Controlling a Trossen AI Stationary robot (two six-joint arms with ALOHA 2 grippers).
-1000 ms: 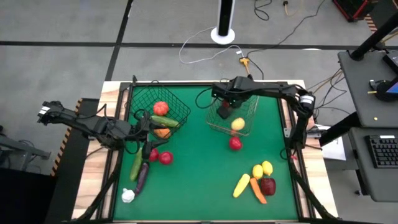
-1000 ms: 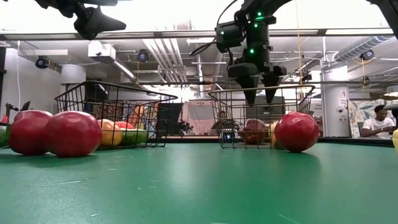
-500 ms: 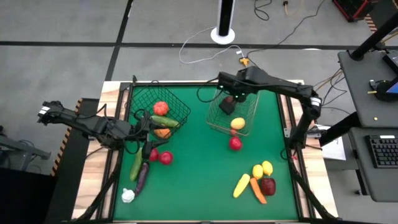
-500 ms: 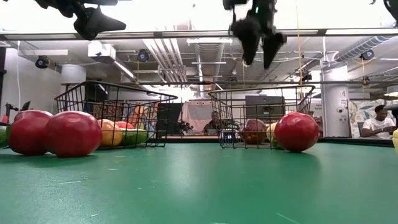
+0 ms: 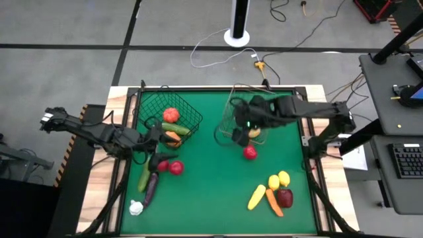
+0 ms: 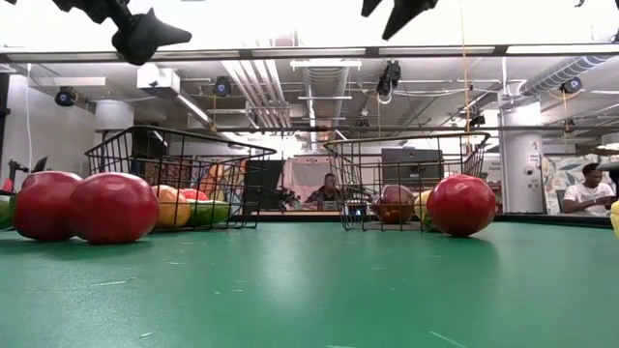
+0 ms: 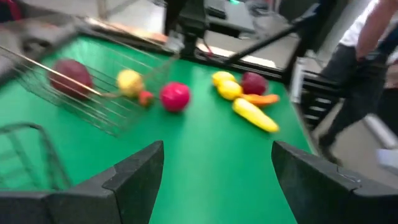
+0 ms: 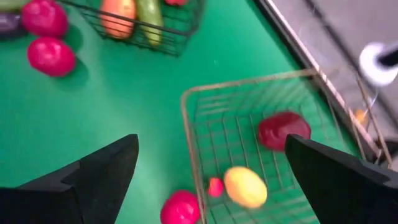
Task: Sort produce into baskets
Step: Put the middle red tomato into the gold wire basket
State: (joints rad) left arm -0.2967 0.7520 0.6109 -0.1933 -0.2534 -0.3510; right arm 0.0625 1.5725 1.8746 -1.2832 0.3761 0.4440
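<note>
The right gripper (image 5: 246,123) hung with jaws wide and empty above the pale basket (image 5: 232,106) at upper centre, nearest the red fruit (image 5: 250,153) just below it. The left gripper (image 5: 160,140), jaws partly open and empty, hovered beside the dark basket (image 5: 193,116), above the green desk (image 5: 211,198).

Two dark jointed arms with black cabling, each tool (image 7: 211,180) (image 8: 211,177) of two broad matte-black fingers.
</note>
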